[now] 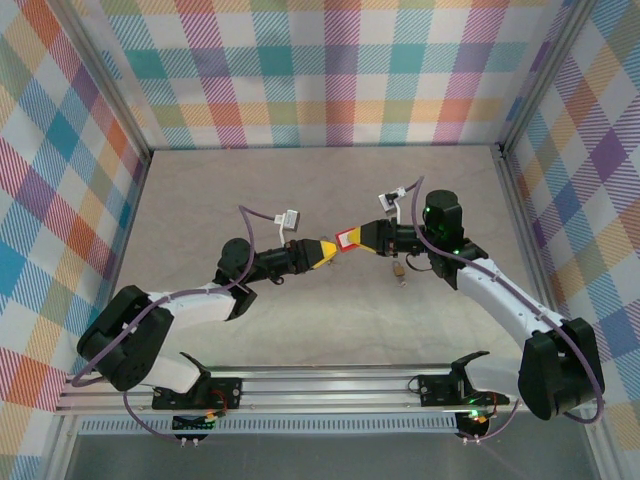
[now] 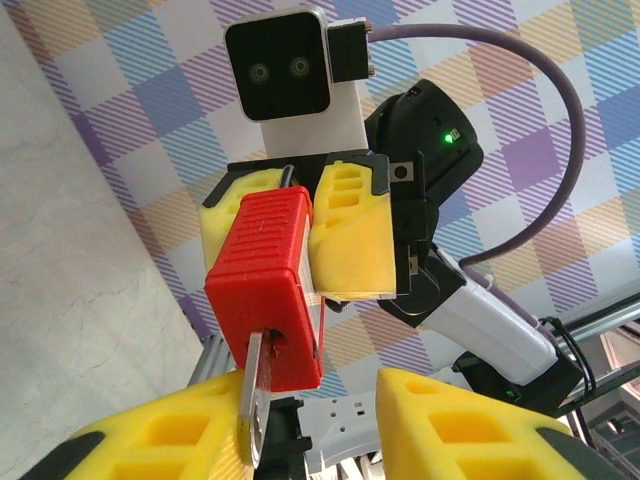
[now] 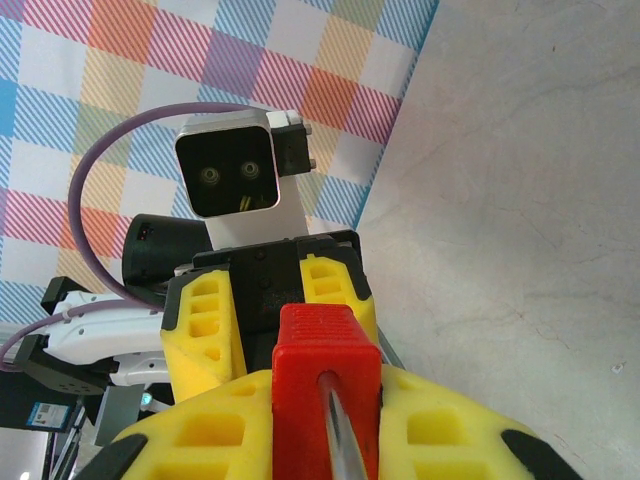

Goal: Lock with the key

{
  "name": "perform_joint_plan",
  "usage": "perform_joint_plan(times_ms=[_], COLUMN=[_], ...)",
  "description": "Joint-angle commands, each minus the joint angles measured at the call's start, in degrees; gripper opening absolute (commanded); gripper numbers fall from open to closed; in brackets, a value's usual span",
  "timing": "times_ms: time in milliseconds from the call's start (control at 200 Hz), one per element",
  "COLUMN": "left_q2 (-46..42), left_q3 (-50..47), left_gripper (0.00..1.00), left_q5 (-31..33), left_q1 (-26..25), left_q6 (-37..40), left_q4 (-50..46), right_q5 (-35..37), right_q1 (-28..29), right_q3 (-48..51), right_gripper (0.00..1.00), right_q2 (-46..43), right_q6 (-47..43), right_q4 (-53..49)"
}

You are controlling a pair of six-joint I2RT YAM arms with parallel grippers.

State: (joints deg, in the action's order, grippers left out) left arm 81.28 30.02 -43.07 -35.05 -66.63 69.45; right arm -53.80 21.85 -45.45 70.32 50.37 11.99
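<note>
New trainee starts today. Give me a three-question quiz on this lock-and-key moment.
1. True or false: the red padlock has no key in it.
2. Which pincer grips the padlock? A) the left pincer B) the right pincer C) neither
3. Fill in: the key sticks out of the padlock between the ____ pincer's yellow fingers.
Key: 1 false, a key is in its underside; 2 B; 3 left.
</note>
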Motion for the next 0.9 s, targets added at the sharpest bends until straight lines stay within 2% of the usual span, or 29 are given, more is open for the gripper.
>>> perform_joint_plan(times_ms=[0,260,390,465,505,895], left_q2=[0.4,0.8,0.9,1.0,1.1,-2.4], left_q3=[1.6,1.4,1.4,1.6,1.7,-2.0], left_gripper=[0.34,0.2,0.16,0.08,0.0,0.0], left_q5=[-1.2,-0.9,-0.8,-0.8,-0.9,3.2], left_q1=[0.2,0.1,0.1,0.1,0.1,0.3], left_q6=[0.4,0.3,0.4,0.4,0.5,4.5], left_q4=[4.6,5.7,6.0,6.2,6.1,7.1], right_q5=[0.1,-0.4,-0.6,-0.8,-0.8,-1.2], right_q1=[0.4,0.4,0.4,0.4,0.5,0.4], right_q3=[-0.5,-0.2,-0.2,0.2,0.3,0.9], right_gripper=[0.0,0.0,0.0,0.0,0.0,0.0], right_q2=[0.2,0.4,0.3,0.1,-0.1,-0.7], right_q6=[0.0,2.2,2.4,2.7,2.8,1.4], right_q4=[2.4,5.1,5.2,5.6,5.8,4.3])
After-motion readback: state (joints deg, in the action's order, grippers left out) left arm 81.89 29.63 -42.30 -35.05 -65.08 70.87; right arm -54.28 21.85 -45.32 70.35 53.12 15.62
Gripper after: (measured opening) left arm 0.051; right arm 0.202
